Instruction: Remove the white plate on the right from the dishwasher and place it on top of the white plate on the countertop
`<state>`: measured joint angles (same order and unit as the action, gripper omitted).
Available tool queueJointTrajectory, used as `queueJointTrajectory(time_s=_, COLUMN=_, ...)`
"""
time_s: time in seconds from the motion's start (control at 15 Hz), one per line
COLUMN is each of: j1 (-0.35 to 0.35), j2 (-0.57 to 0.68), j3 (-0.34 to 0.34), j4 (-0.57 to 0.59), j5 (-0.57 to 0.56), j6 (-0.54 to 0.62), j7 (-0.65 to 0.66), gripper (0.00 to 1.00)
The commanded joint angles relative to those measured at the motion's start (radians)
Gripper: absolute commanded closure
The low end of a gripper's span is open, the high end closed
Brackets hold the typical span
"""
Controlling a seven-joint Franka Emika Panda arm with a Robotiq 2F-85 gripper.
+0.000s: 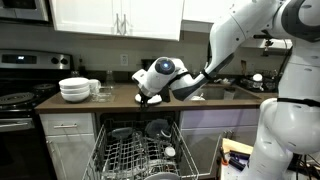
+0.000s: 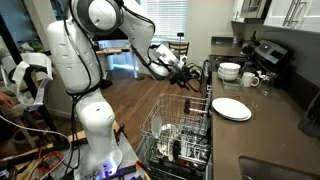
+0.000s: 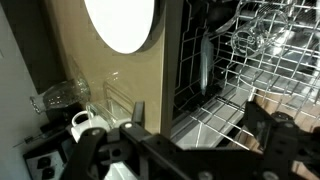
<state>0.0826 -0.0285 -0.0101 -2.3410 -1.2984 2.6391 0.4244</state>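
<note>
The pincer (image 2: 186,72) hung released above the dishwasher rack (image 2: 170,125), holding nothing. One white plate (image 2: 231,108) lay on the counter (image 2: 275,125) beside the rack. Reaching down risked snagging the wires.

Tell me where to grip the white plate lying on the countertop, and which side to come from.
Grip the white plate by its rim, at the edge nearest the front of the countertop, above the open dishwasher. It lies flat, so only the rim offers a hold. Coming in low from the dishwasher side, probably tilted, looks best; stacked bowls crowd the far side.
</note>
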Motion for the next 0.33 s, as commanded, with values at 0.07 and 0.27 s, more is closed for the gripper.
queueJointTrajectory(time_s=0.07, j1=0.020, j2=-0.052, j3=0.011, j4=-0.040, j5=0.089, j6=0.017, j7=-0.093, gripper=0.00)
queueJointTrajectory(time_s=0.27, j1=0.027, j2=-0.025, j3=0.010, j4=-0.016, j5=0.053, j6=0.001, j7=-0.043, gripper=0.00)
